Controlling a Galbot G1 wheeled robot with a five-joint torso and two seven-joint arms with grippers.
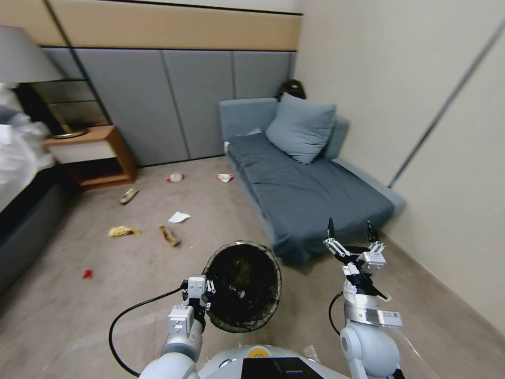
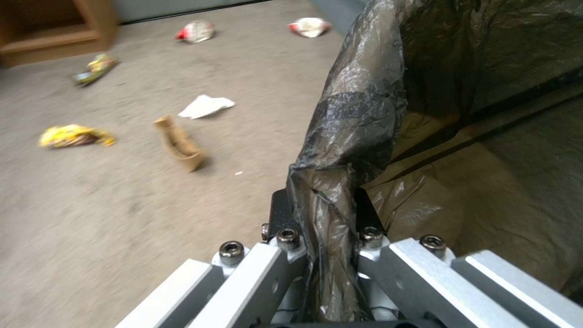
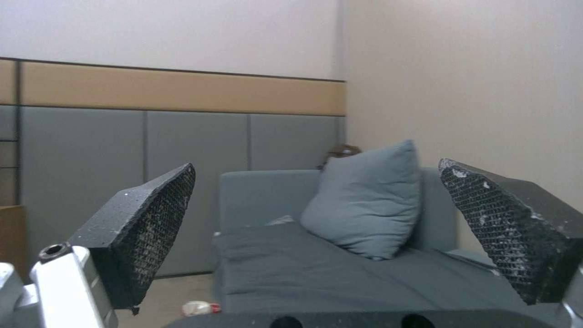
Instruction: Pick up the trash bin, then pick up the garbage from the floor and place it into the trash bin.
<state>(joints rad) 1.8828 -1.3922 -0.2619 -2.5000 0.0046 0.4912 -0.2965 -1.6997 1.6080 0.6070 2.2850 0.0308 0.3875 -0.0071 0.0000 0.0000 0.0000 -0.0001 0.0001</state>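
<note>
Presently, bin: the round trash bin with a black plastic bag liner folded over its rim [image 1: 242, 286] hangs off the floor in front of the robot's chest, mouth tilted up toward the head camera, so litter can likely be dropped in from above.
Left gripper: the left gripper [image 2: 322, 228] is clamped on the bin's rim, one finger inside and one outside, with the liner [image 2: 358, 118] bunched between them; pinching the rim seems the simplest hold on a thin-walled bucket.
Right gripper: the right gripper [image 1: 350, 234] is raised beside the bin, fingers spread wide and holding nothing, pointing at the grey-blue sofa [image 1: 310, 195]; it looks kept free for picking.
Garbage: on the beige carpet ahead lie a brown paper bag [image 2: 180, 145], a white paper scrap [image 2: 205, 105], a yellow snack packet [image 2: 72, 135], two red-and-white wrappers [image 2: 196, 31] and [image 2: 309, 26], another packet near the wooden nightstand [image 1: 129, 196] and a small red piece [image 1: 87, 273].
Writing: none can be read on the wrappers or the bin.
</note>
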